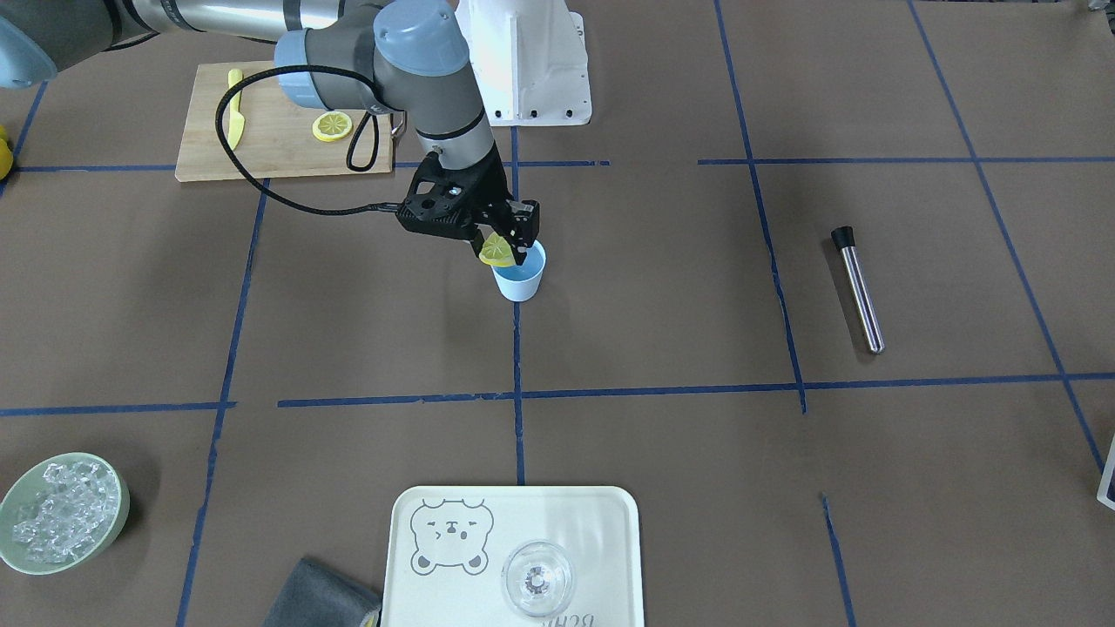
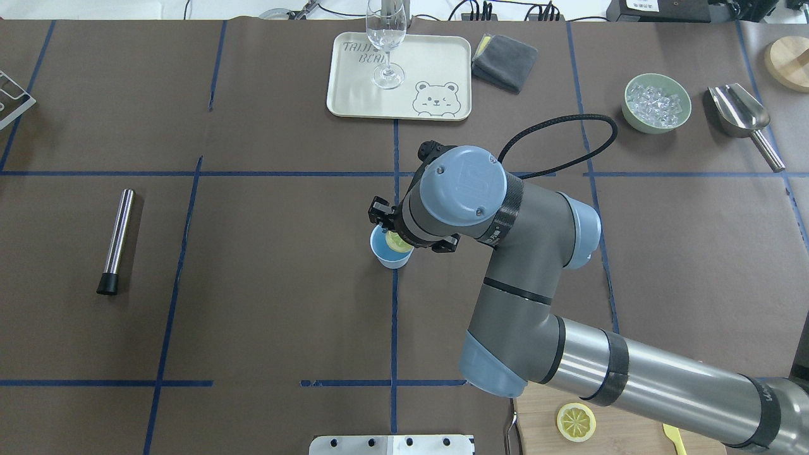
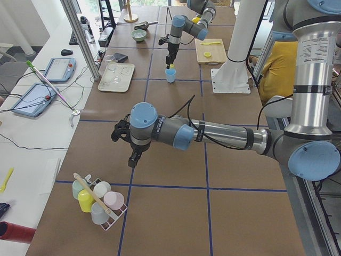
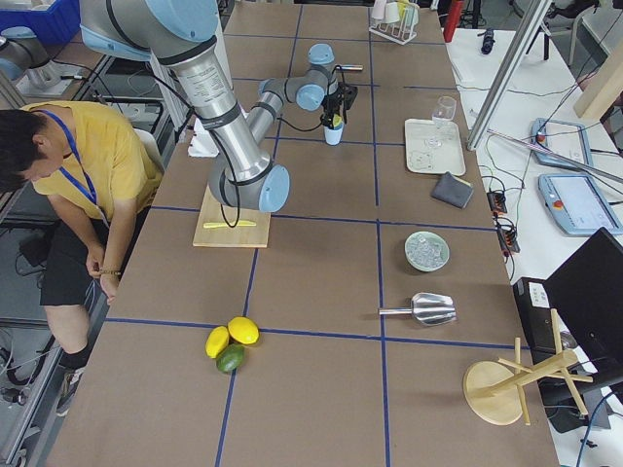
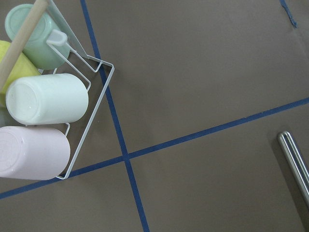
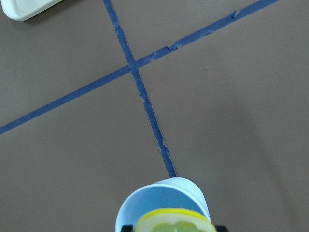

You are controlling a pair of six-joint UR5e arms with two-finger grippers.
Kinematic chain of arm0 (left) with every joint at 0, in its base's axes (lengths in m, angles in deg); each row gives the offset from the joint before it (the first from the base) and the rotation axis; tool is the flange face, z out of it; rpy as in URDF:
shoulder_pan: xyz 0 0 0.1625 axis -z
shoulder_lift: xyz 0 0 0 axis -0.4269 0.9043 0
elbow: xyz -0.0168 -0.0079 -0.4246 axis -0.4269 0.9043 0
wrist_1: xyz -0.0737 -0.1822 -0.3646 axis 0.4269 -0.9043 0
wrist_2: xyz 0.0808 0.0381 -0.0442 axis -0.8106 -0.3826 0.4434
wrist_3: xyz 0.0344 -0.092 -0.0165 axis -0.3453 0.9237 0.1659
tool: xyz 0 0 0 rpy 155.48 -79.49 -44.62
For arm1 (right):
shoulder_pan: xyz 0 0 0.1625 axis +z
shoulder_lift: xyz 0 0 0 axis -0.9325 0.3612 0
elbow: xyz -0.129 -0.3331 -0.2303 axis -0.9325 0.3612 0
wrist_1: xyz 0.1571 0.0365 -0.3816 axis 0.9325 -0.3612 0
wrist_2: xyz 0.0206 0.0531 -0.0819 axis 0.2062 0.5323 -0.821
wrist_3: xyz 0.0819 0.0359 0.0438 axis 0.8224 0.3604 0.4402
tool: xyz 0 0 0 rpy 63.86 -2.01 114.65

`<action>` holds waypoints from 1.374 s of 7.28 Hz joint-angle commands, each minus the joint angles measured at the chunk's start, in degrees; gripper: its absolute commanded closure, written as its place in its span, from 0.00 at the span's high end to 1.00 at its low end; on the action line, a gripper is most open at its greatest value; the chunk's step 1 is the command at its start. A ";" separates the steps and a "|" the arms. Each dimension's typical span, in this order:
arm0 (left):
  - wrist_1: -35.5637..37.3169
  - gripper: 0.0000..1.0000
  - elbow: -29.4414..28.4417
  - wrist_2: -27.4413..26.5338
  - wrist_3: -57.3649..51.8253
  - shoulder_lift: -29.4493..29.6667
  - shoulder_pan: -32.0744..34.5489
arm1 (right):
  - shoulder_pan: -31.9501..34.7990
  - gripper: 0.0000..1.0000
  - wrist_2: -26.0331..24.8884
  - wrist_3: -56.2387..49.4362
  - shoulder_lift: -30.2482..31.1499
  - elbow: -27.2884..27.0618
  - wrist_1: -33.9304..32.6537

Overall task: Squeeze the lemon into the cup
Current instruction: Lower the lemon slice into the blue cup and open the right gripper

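Note:
The light blue cup point(image 1: 520, 277) stands on the table's middle line. My right gripper point(image 1: 502, 247) is part open around a yellow lemon slice point(image 1: 497, 251) and holds it pinched just over the cup's rim. In the right wrist view the lemon slice point(image 6: 174, 221) sits directly above the cup point(image 6: 161, 198). The overhead view shows the cup point(image 2: 392, 251) partly hidden under my right wrist. A second lemon slice point(image 1: 332, 126) lies on the wooden cutting board point(image 1: 283, 144). My left gripper point(image 3: 133, 159) shows only in the exterior left view, beside a cup rack point(image 3: 98, 197); I cannot tell whether it is open or shut.
A yellow knife point(image 1: 234, 109) lies on the board. A tray point(image 1: 610, 557) holds a clear glass point(image 1: 537, 579). A green bowl of ice point(image 1: 63, 512), a steel rod point(image 1: 858, 289), a grey cloth point(image 2: 504, 60) and a metal scoop point(image 2: 739, 114) lie around the table.

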 commanded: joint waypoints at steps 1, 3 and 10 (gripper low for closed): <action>0.01 1.00 0.01 0.00 0.02 -0.09 0.07 | -0.55 0.64 -0.10 0.32 0.03 0.09 0.03; 0.01 1.00 0.53 0.00 -0.07 -0.79 0.07 | -0.65 0.66 -0.10 0.50 -0.15 0.09 0.03; -0.51 1.00 -0.17 -0.09 6.99 -0.01 -1.59 | 4.84 1.00 7.65 -1.16 2.55 -2.44 -0.06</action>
